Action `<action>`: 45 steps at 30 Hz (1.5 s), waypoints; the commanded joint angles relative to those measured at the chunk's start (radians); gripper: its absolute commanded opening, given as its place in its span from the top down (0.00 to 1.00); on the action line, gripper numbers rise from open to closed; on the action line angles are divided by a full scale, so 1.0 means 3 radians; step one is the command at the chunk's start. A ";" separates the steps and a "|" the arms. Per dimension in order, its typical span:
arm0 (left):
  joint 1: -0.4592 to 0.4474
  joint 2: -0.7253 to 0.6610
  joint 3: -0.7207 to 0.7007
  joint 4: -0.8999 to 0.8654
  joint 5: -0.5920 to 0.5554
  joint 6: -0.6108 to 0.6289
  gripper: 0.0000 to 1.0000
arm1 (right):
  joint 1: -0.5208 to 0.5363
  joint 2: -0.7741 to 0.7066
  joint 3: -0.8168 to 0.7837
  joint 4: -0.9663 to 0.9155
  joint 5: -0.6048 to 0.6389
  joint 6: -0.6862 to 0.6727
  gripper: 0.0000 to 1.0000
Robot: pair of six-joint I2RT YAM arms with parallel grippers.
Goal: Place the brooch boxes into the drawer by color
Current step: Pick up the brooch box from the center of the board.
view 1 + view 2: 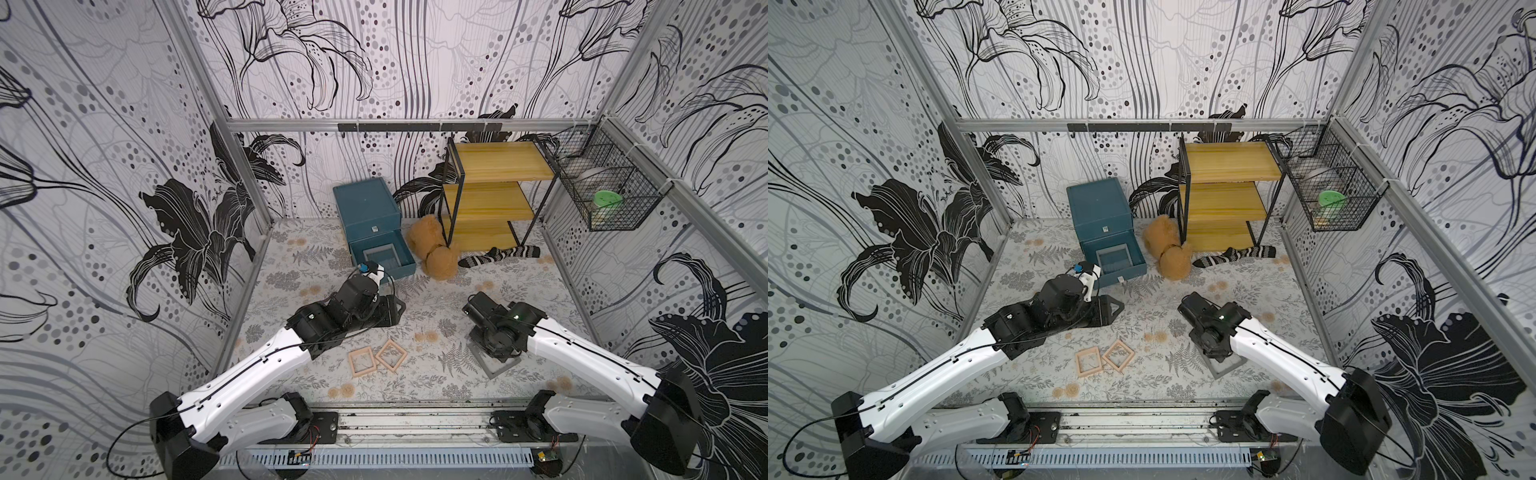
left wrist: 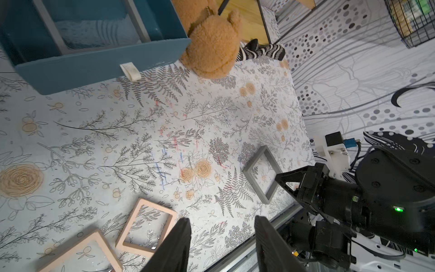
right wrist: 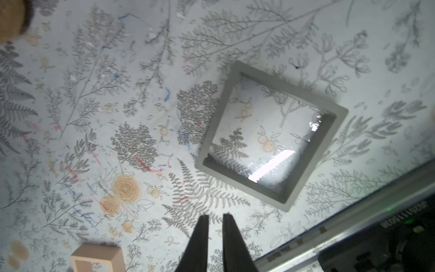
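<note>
The left arm is stretched low from the lower left of both top views toward the centre, its wrist turned so that the left gripper (image 1: 392, 309) is tilted partway down just short of the drawer (image 1: 365, 208). In the left wrist view its fingers (image 2: 175, 245) are seen well apart, with nothing between them.

The right arm is bent in from the lower right, its wrist angled down over a grey brooch box (image 1: 496, 368). The right gripper (image 3: 215, 215) is held just clear of that box's near corner, its fingers only narrowly parted and nothing clasped.

The bottom drawer (image 1: 1121, 270) is seen pulled out, and a second grey box (image 1: 1113, 257) lies flat inside it. Two pale pinkish boxes (image 1: 362, 362) (image 1: 391, 354) lie side by side on the floral table (image 1: 436, 291), at the lower centre between the arms.

Right of the drawer a tan teddy bear (image 1: 432, 249) and a striped sock (image 1: 498, 254) are found below a yellow shelf rack (image 1: 494, 187). A wire basket (image 1: 598, 183) is hung on the right wall.

In the top views most of the grey box on the table is covered by the right wrist. In the right wrist view one pinkish box (image 3: 98, 259) is cut off at the lower edge.
</note>
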State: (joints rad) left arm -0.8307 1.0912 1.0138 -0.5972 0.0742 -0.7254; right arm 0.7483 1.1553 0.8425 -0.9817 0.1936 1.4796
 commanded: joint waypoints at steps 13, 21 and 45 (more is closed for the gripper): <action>-0.0252 0.0046 -0.0153 0.0322 0.0039 -0.0006 0.51 | 0.0042 -0.0620 -0.0819 -0.0064 -0.0227 0.0886 0.70; -0.0317 0.0046 -0.0201 0.0397 0.0061 -0.0057 0.51 | 0.0036 -0.0853 -0.1071 0.0024 -0.0155 0.0946 0.67; -0.0427 0.0063 -0.0201 0.0508 0.0089 -0.0130 0.51 | -0.0080 -0.0729 -0.1258 0.0374 -0.0124 0.0846 0.69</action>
State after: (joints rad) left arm -0.9497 1.1130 0.9581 -0.4866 0.0952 -0.7624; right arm 0.7303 0.9310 0.4793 -0.8677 0.1387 1.7168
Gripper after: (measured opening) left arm 0.487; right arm 0.316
